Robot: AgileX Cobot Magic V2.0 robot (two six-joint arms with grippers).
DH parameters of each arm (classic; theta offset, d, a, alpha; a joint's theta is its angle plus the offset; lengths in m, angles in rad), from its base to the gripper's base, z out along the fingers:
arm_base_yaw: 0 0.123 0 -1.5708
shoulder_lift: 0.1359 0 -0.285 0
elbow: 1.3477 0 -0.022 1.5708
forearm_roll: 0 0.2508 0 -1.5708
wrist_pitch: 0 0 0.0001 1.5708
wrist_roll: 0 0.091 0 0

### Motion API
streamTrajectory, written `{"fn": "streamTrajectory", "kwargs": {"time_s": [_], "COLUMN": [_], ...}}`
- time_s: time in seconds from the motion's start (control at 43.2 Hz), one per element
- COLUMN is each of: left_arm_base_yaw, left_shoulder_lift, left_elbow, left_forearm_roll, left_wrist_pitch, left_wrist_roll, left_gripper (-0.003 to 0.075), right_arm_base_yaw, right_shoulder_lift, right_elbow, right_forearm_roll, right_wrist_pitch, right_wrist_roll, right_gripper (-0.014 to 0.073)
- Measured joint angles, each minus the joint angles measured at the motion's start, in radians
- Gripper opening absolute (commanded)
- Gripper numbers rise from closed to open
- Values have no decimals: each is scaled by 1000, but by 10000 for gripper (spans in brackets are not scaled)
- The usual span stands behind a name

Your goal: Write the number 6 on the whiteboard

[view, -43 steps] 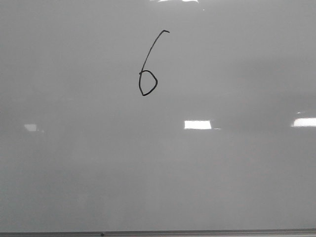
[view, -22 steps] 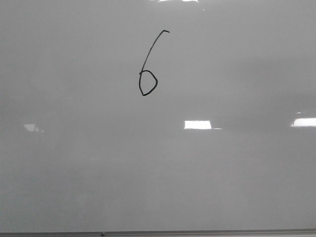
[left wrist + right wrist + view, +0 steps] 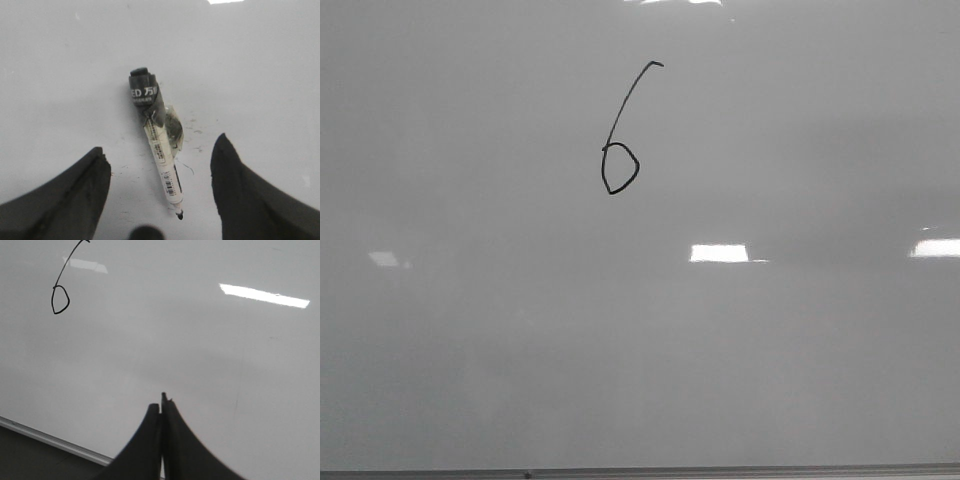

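A finished number 6 (image 3: 618, 140) on the whiteboard (image 3: 800, 360), both arms clear of it

The black 6 sits in the upper middle of the board in the front view — long slanted stem, small pointed loop. The left gripper (image 3: 160, 200) has its jaws released and spread wide, with a marker (image 3: 156, 140) lying flat on the white surface between them, untouched. The right gripper (image 3: 161, 412) has its jaws clenched together on nothing, over the board near its frame edge — the 6 well off to one side
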Motion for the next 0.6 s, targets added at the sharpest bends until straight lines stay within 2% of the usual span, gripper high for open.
{"fn": "streamTrajectory", "kwargs": {"time_s": [0.139, 0.347, 0.602], "left_arm_base_yaw": [-18, -92, -157], "left_shoulder_lift": [-178, -481, -800], "left_elbow": [42, 178, 310], "left_forearm_roll": [0, 0, 0], "left_wrist_pitch": [35, 60, 105], "left_wrist_roll": [0, 0, 0], "left_gripper": [240, -20, -20], "right_arm_base_yaw": [0, 0, 0], "right_shoulder_lift": [-2, -4, -4], "right_elbow": [0, 0, 0], "right_forearm_roll": [2, 11, 13], "right_wrist_pitch": [-20, -28, -40], "right_wrist_roll": [0, 0, 0], "right_gripper": [-68, -68, -68]}}
